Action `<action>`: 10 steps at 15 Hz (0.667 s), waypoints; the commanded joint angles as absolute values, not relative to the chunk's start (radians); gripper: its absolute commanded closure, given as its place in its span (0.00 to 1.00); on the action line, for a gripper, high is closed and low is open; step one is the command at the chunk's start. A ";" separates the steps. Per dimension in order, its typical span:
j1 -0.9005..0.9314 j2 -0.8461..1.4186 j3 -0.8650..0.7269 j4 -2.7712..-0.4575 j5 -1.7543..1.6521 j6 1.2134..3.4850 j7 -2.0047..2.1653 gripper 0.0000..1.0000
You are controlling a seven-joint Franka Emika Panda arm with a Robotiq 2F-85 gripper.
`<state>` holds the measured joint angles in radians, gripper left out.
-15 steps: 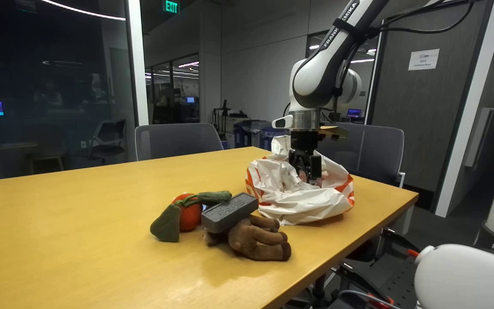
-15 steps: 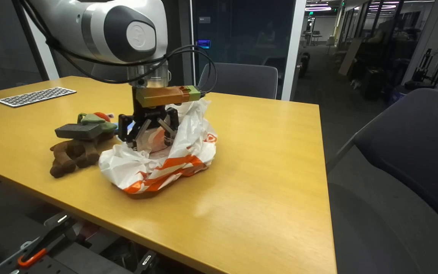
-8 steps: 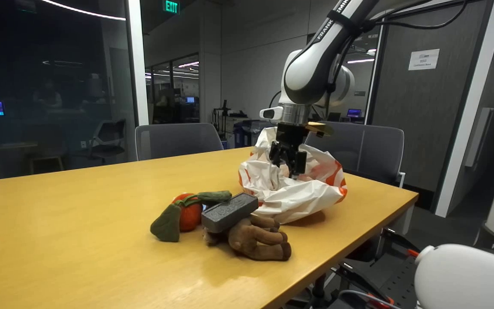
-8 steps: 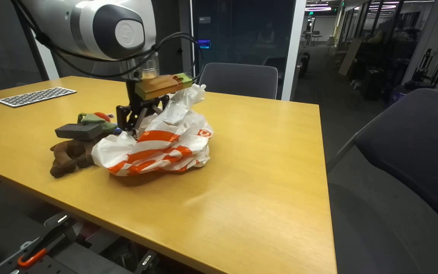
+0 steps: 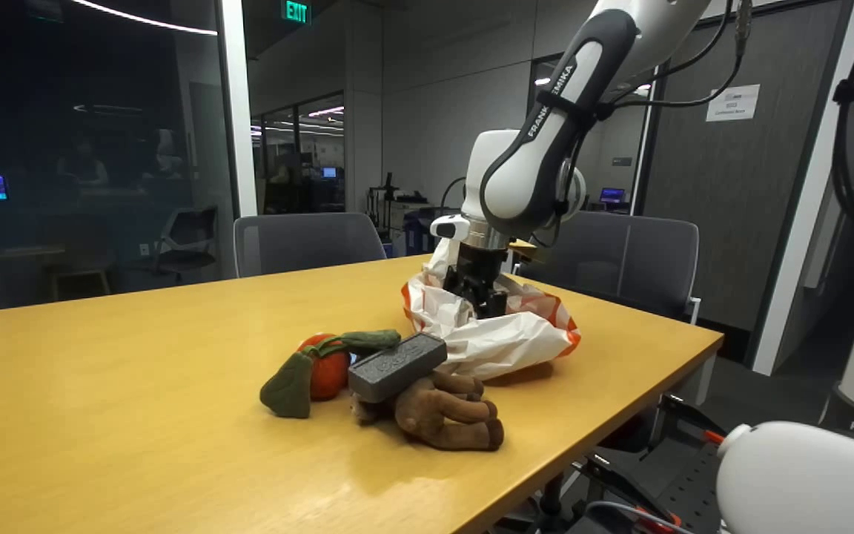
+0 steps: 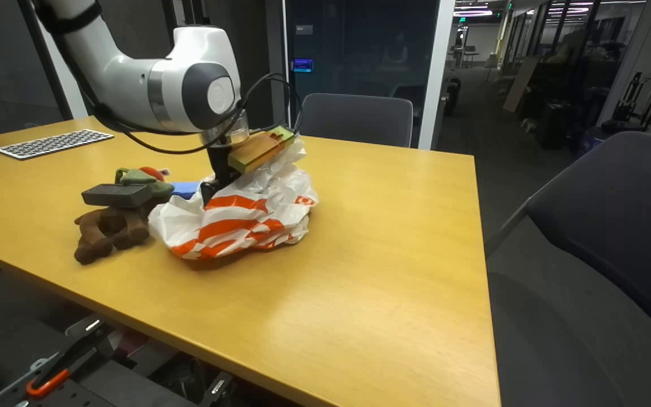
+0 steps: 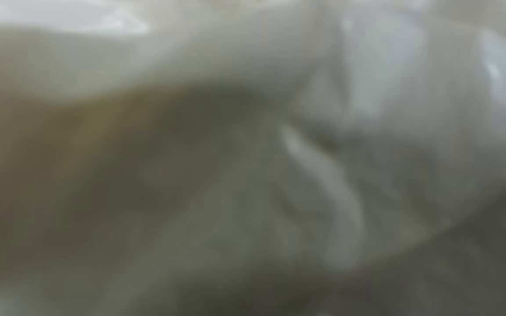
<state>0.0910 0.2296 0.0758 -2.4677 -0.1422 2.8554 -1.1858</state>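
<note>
Wrist view is all blur and crinkly folds, with the gripper (image 5: 477, 298) poked down into the white bag (image 5: 505, 345) with orange stripes. The bag sits on the yellow table (image 5: 138, 415), right under the gripper and all around its tips. It is a squashed heap that looks wider than tall in both exterior views, and I can't pick out a clear long way on it. The gripper points down and leans a little. Its fingers look spread wide, and I see nothing in their hold, but the bag hides the tips, so I can't tell what they touch inside. Just beside the bag lies a brown stuffed toy (image 5: 445, 415) with a gray block (image 5: 397, 367) on top. In an exterior view, a blue thing (image 6: 185, 189) peeks out beside the bag too.
</note>
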 commanded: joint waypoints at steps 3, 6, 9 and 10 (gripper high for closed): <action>0.197 0.236 -0.071 -2.451 -0.507 2.972 -1.029 0.00; 0.220 0.248 -0.095 -2.425 -0.577 2.963 -0.989 0.00; 0.208 0.270 -0.064 -2.411 -0.540 2.952 -1.012 0.00; 0.209 0.283 -0.062 -2.400 -0.538 2.949 -1.012 0.00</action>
<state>0.2003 0.2568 -0.0652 -2.4325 -0.5397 2.9534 -1.0199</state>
